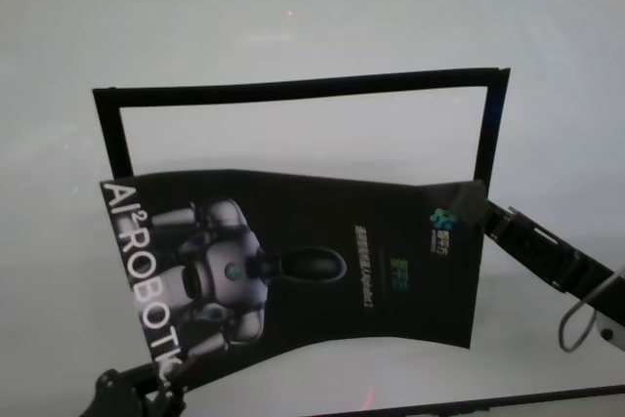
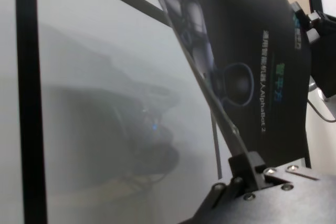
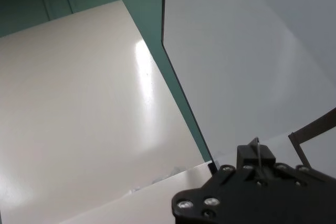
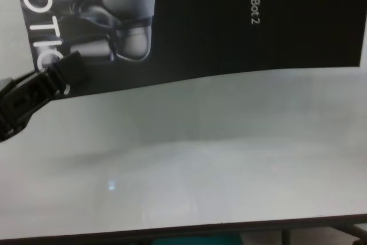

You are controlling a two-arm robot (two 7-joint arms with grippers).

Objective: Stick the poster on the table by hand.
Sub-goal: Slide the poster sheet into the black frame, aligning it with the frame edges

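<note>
Left gripper (image 4: 71, 64): matte black, blocky fingers on a black segmented forearm, seams visible between segments. In the left wrist view its body (image 2: 262, 182) is dark grey-black, angular, with several small silver round-head screws on the top plates.

Right gripper (image 1: 476, 210): black, squared fingertip, on a black arm built of ribbed, block-like links. A grey cable loops beside the arm, away from the poster (image 1: 322, 271); a pale fitting sits next to it. In the right wrist view, black housing (image 3: 252, 192) with silver screws.
</note>
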